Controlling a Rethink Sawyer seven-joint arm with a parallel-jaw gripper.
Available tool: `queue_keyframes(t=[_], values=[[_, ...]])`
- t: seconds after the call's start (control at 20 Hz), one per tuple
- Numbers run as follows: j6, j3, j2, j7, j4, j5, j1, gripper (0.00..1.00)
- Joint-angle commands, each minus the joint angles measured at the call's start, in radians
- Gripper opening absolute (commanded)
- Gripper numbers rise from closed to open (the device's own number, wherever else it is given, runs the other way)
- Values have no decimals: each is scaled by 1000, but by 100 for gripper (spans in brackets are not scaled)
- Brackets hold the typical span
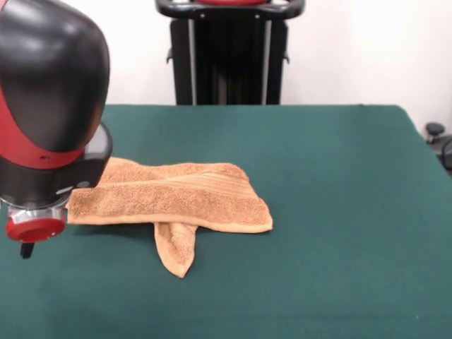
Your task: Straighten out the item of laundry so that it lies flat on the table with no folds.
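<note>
The end effector [28,248] hangs low at the picture's left edge, only a dark tip showing under the red cap, so whether it is wide or narrow cannot be told. Just beside it, to the right, the orange-tan terry towel [176,201] lies folded on the green counter [339,212], one corner sticking out toward the camera, possibly tucked beneath.
</note>
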Motion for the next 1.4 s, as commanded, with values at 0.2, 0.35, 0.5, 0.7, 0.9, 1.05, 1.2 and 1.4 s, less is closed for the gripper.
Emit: queue_keyframes(t=[0.2, 0.35, 0.5, 0.7, 0.9, 1.05, 1.2, 1.4], values=[[3, 118, -46, 142, 219, 54, 64, 100], [72, 97, -27, 158, 196, 52, 74, 100], [70, 87, -17, 181, 199, 47, 80, 100], [133, 74, -3, 191, 175, 49, 87, 100], [195, 55, 2, 189, 170, 41, 92, 100], [212, 48, 7, 184, 168, 30, 94, 100], [213, 48, 25, 189, 153, 22, 96, 100], [190, 47, 56, 178, 127, 3, 88, 100]])
